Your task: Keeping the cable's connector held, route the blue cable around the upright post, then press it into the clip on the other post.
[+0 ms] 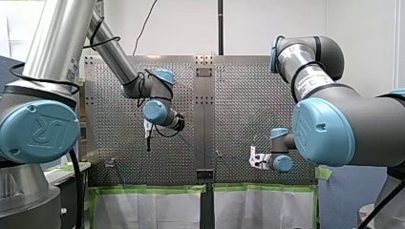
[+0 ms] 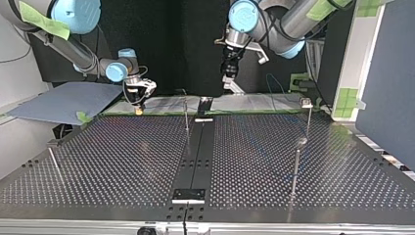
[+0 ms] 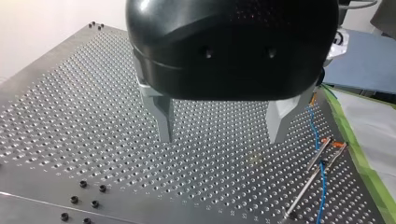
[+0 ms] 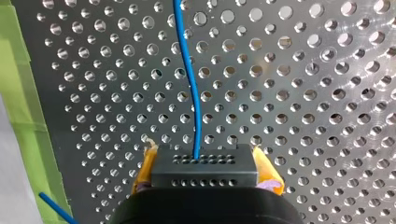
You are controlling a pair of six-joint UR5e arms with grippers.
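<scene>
The right gripper [image 4: 205,161] has its fingers [image 4: 267,170] clenched on the connector [image 4: 204,173] of the blue cable [image 4: 193,88], while the left gripper [image 3: 219,128] hangs spread and empty (routing and clipping both seem yet to do).

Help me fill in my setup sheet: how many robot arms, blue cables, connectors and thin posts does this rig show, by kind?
Robot arms: 2, my left arm and my right arm
Blue cable: 1
Connector: 1
Thin posts: 4, in the top view
Total: 8
</scene>
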